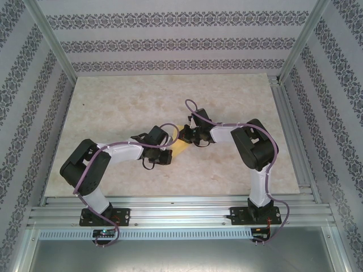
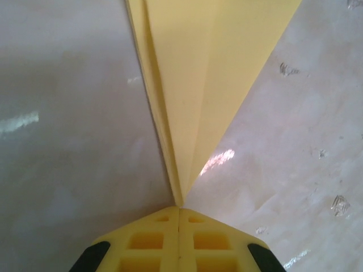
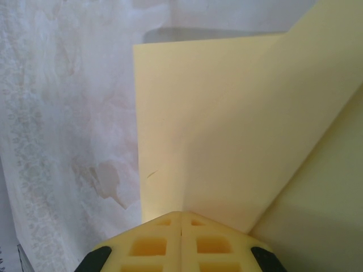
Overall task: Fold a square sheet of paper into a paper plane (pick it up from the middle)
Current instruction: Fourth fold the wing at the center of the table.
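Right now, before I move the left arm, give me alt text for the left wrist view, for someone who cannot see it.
Folded yellow paper narrows to a point just at the tips of the shut left fingers at bottom centre. It fans wider toward the top edge, creased lengthwise, over a pale marbled table.

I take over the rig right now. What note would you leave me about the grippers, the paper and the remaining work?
Left gripper: shut at the pointed tip of the yellow paper.
Right gripper: shut on the paper's wider end, where a broad flap stands up.
Place: the paper lies between both grippers, over the middle of the table.
Done: the paper is folded to a narrow point with several layers.
Left: probably flatten the broad flap, finish the wings, then release.
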Controlling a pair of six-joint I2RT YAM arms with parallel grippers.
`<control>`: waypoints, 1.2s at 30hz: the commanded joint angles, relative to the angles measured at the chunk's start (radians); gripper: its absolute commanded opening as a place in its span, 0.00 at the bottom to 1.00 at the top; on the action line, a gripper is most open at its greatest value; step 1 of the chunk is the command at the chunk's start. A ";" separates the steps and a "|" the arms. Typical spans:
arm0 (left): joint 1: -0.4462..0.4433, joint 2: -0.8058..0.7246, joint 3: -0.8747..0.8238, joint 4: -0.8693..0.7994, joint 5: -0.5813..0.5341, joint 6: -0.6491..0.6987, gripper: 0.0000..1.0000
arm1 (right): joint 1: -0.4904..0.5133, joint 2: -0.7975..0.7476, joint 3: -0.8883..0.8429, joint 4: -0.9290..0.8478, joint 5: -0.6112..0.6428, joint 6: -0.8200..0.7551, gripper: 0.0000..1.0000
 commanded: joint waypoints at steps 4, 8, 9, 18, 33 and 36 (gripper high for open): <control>-0.003 -0.088 0.070 -0.046 -0.041 -0.015 0.05 | -0.010 0.096 -0.037 -0.105 0.094 0.001 0.01; 0.019 -0.076 0.128 0.005 -0.031 -0.033 0.06 | -0.010 0.098 -0.039 -0.099 0.091 0.003 0.01; 0.022 -0.061 0.144 0.013 -0.027 -0.037 0.07 | -0.010 0.101 -0.038 -0.097 0.091 0.004 0.01; 0.026 0.144 0.251 0.084 0.017 -0.073 0.06 | -0.010 0.109 -0.041 -0.079 0.074 0.015 0.01; 0.042 0.192 0.187 0.088 -0.053 -0.073 0.05 | -0.014 0.109 -0.045 -0.078 0.074 0.016 0.01; 0.042 0.186 0.148 0.107 -0.046 -0.083 0.05 | -0.014 0.111 -0.045 -0.080 0.074 0.017 0.01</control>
